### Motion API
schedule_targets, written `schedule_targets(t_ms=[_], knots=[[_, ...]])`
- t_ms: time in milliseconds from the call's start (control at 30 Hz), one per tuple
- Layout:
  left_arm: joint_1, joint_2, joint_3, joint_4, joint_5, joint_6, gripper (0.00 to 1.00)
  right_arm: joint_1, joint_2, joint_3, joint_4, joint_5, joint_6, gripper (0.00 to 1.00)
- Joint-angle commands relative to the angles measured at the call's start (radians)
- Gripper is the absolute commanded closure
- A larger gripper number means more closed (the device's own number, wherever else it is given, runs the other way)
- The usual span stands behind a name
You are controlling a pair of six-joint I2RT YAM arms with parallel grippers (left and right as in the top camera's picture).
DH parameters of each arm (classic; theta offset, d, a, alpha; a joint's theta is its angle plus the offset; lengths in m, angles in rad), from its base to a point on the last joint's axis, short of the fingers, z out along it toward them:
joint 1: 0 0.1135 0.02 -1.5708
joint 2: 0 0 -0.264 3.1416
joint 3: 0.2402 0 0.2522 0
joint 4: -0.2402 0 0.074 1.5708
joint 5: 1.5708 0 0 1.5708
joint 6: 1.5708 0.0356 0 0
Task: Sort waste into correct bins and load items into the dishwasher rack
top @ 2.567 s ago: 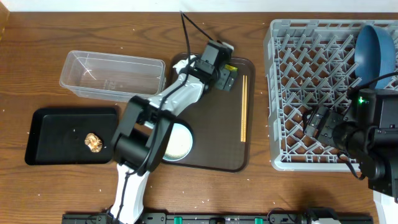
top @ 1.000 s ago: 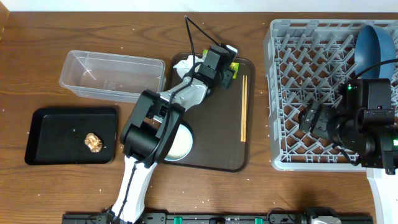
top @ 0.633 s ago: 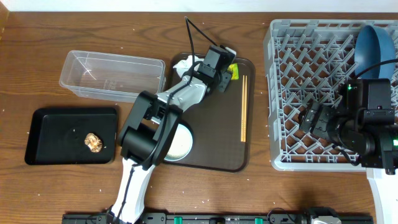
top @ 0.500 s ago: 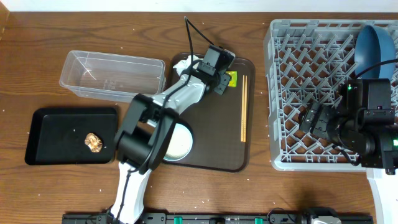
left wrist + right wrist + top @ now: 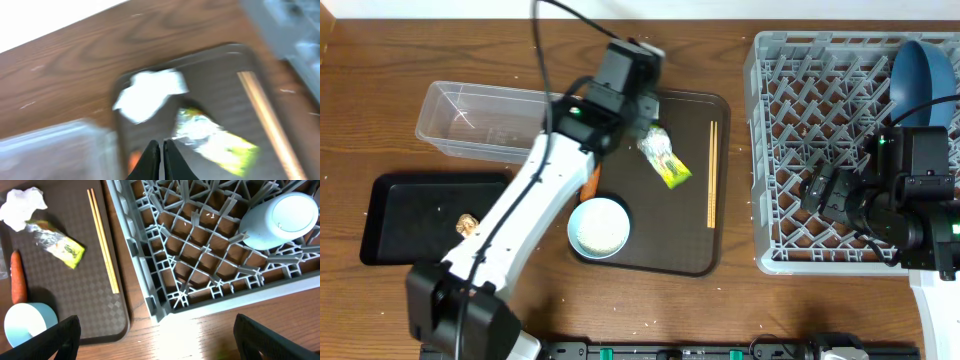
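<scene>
Left pincer (image 5: 160, 147) hangs raised, its two dark fingers pressed flat together, and so far as the blurred wrist view tells, nothing is caught between them. The right pincer (image 5: 156, 330) hovers spread wide and empty over the near side of the large square grey plastic lattice rack (image 5: 800, 120), where the deep blue bowl-like plate (image 5: 923, 75) leans in the far right corner. Next down comes the dark brown rectangular serving tray (image 5: 670, 240), then the clear plastic rectangular tub (image 5: 450, 130) and the shallow black rectangular tray (image 5: 400, 235) beside it. And there's the prize: the green-and-silver wrapper (image 5: 663, 160) lies flat on the serving tray, between the small orange carrot (image 5: 17, 277) and the pair of thin wooden chopsticks (image 5: 712, 175), its silver end touching the crumpled white tissue (image 5: 22, 202). The danger, I'd say, is that a pinch on film this thin and flat may skid off. It could also nip the tissue along with it and send both to one bin. The wrapper looks crinkled and shiny at one end, with bright yellow-green print at the other, and lies slanted across the tray.
</scene>
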Motion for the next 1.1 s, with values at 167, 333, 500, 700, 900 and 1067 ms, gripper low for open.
schedule_targets(t_ms=[167,333,500,700,900,1067], knots=[[0.159,0.044,0.000,-0.021,0.214,-0.068,0.91,-0.005,-0.003,0.005,-0.005,-0.004,-0.017,0.09],[0.105,0.117,-0.018,-0.021,0.340,-0.064,0.61,-0.005,-0.003,0.005,-0.013,-0.013,-0.023,0.09],[0.019,0.224,-0.019,0.022,0.301,-0.064,0.32,-0.005,-0.003,0.005,-0.015,-0.050,-0.023,0.09],[-0.033,0.343,-0.019,0.069,0.165,-0.116,0.17,-0.005,-0.003,0.005,-0.016,-0.050,-0.034,0.09],[-0.035,0.419,-0.019,0.129,0.131,-0.197,0.17,-0.005,-0.003,0.005,-0.015,-0.050,-0.042,0.09],[-0.035,0.455,-0.019,0.183,0.151,-0.245,0.54,-0.005,-0.003,0.005,-0.015,-0.049,-0.049,0.09]])
